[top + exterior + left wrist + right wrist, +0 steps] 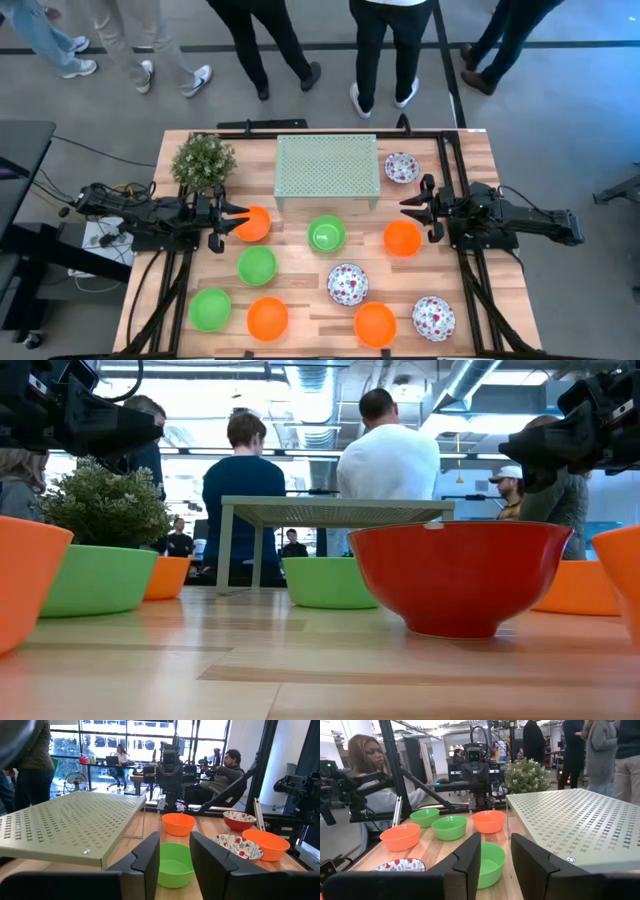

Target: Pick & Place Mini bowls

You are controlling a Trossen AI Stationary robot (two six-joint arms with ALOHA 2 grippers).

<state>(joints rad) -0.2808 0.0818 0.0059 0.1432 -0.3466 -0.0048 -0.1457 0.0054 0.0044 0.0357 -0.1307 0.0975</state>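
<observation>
Several mini bowls stand on their bases on the wooden table: orange (pixel 402 238), green (pixel 326 233) and white with red floral speckles (pixel 347 284). My left gripper (pixel 238 222) is open and hovers over the left rim of an orange bowl (pixel 254 224), pointing right. In the left wrist view its fingers (pixel 150 857) frame the middle green bowl (pixel 172 865). My right gripper (pixel 408 207) is open and hovers just beyond the right orange bowl, pointing left. Its wrist view shows the same green bowl (pixel 490 862) between the fingers (pixel 470 857). In the low view both arms stay well above the table.
A pale green mesh rack (pixel 327 168) stands at the far middle, with a potted plant (pixel 203 160) to its left and a floral bowl (pixel 401 167) to its right. More bowls fill the near half (pixel 267 317). People stand beyond the far edge.
</observation>
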